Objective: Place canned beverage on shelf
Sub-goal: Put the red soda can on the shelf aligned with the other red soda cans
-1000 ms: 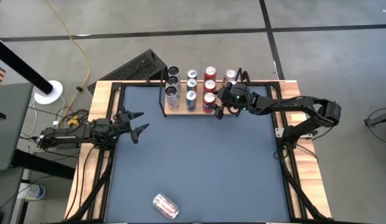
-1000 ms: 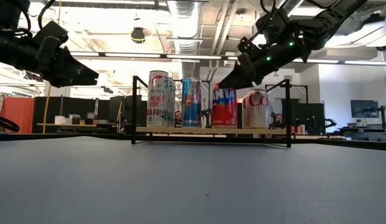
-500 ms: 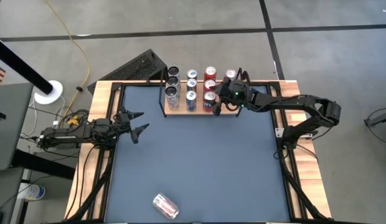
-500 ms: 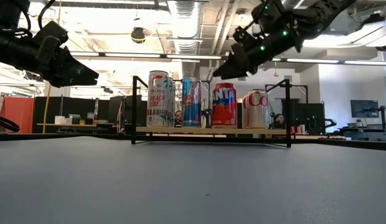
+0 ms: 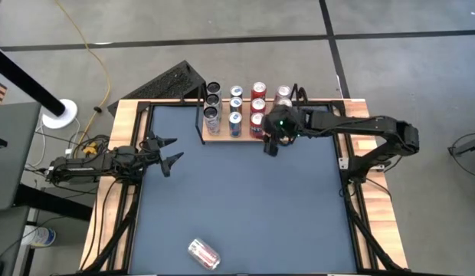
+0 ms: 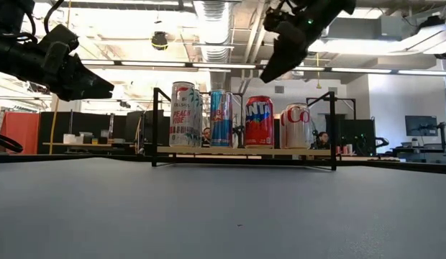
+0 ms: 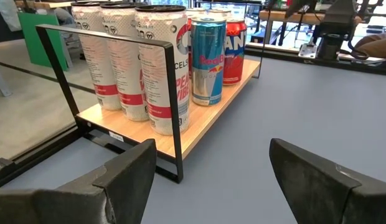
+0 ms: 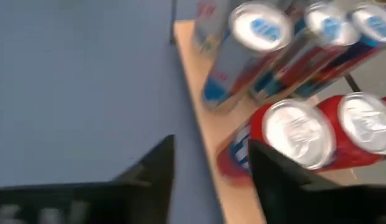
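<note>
The shelf, a light-wood board with black wire uprights, stands at the table's far edge and carries several upright cans. The front row shows in the low view, among them a red can. One more can lies on its side near the table's front edge. My right gripper hangs open and empty above and just in front of the shelf's right part, tipped downward. My left gripper waits open at the table's left side, pointing level toward the shelf.
Black frame rails and wooden boards border the dark table mat. A black grid-like object lies beyond the table's far left corner. The mat between the shelf and the lying can is bare.
My right gripper has risen from beside the red can's top at the shelf's front, drawn a little toward the table's near edge and changed its tilt. The red can stays standing on the shelf.
</note>
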Motion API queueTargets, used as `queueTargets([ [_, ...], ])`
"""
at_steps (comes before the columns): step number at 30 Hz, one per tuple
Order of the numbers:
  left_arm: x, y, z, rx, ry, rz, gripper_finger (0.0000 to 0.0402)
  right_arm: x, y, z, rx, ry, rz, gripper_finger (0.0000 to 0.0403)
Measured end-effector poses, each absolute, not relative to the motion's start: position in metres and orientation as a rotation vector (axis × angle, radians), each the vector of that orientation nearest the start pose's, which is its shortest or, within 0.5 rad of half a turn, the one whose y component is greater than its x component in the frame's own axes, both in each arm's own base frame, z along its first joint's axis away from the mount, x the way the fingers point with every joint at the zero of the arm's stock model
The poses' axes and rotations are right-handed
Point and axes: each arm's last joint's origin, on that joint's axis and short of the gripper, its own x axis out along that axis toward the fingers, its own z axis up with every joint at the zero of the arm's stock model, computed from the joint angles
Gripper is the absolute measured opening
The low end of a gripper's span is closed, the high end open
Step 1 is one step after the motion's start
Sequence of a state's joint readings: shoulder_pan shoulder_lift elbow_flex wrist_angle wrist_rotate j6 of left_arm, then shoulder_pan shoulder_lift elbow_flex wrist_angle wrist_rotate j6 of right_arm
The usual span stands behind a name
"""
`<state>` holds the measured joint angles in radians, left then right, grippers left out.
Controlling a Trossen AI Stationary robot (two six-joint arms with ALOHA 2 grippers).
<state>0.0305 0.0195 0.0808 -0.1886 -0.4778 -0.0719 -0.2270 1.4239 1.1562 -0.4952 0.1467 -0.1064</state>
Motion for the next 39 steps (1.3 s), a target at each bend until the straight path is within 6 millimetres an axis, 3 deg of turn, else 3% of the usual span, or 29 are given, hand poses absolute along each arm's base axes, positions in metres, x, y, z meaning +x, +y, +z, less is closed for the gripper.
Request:
queueTargets([
  [3, 0.089, 0.016, 0.172, -0.042, 0.107, 0.512, 0.0300, 0.294, -0.061, 0.275, -0.137, 0.823, -0.296, 0.0045],
  [5, 0.089, 0.016, 0.172, -0.042, 0.107, 0.512, 0.0300, 0.295, -0.055, 0.263, -0.165, 0.808, -0.314, 0.0017],
  [14, 0.089, 0.016, 0.172, -0.042, 0.107, 0.512, 0.0300, 0.287, -0.040, 0.212, -0.231, 0.684, -0.476, 0.0001],
  [28, 0.089, 0.016, 0.172, -0.042, 0.107, 0.512, 0.0300, 0.294, -0.068, 0.189, -0.212, 0.663, -0.530, 0.0000],
  [39, 0.089, 0.016, 0.172, -0.042, 0.107, 0.512, 0.0300, 0.296, -0.074, 0.182, -0.212, 0.677, -0.535, 0.0000],
])
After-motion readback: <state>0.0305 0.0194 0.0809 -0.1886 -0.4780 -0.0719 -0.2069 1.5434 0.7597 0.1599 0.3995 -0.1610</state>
